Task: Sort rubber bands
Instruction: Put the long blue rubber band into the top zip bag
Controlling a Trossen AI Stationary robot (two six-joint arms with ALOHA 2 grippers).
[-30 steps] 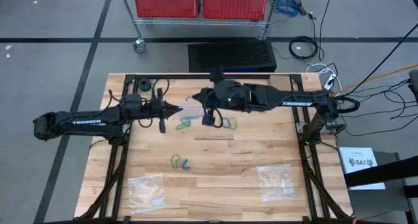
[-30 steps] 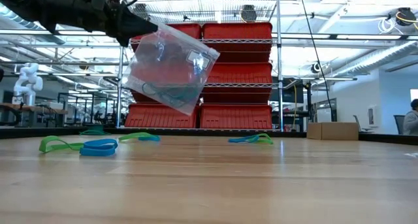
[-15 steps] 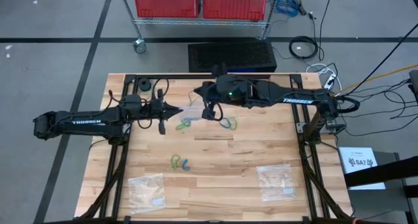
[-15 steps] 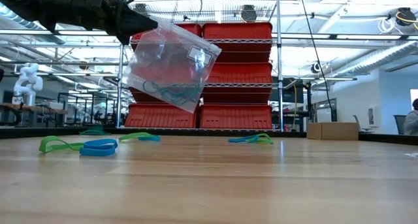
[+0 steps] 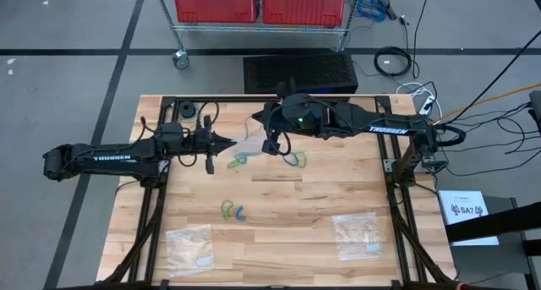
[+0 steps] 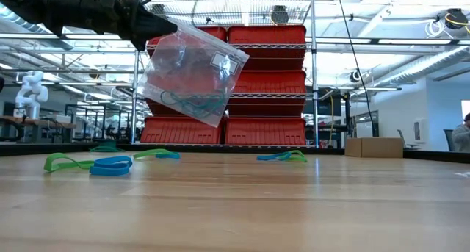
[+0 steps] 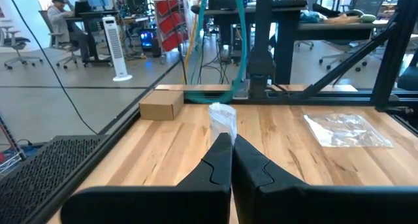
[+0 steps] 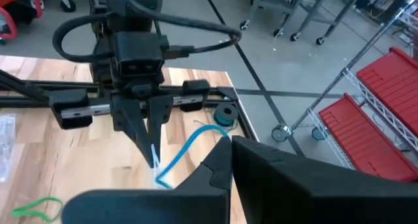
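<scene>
My left gripper (image 5: 230,144) is shut on a clear plastic bag (image 6: 192,76) that hangs above the table with a few rubber bands inside. My right gripper (image 8: 230,140) is higher, just right of the bag, shut on a blue rubber band (image 8: 189,145) that runs down to the bag's top. In the left wrist view this band (image 7: 241,41) rises out of the picture. Loose green and blue bands lie flat on the table (image 5: 238,161), (image 5: 294,161), (image 5: 232,211). My left gripper pinches the bag's upper edge (image 7: 223,127) between its two fingers, coming level from the table's left. The bag hangs below the fingers, tilted and clear of the table. My right gripper pinches one end of the blue band (image 8: 221,138) at its fingertips, slanting down from the table's right. The band stretches from there to the bag's top (image 8: 161,180), clear of the table.
Two more clear bags lie flat near the front edge, one left (image 5: 190,243) and one right (image 5: 357,232). A small cardboard box (image 7: 161,106) stands at one table edge. Red bins on a wire shelf (image 6: 264,83) stand beyond the far edge.
My right gripper has drawn slightly up and toward the far edge with the blue band. The bag in my left gripper has stayed almost where it was.
</scene>
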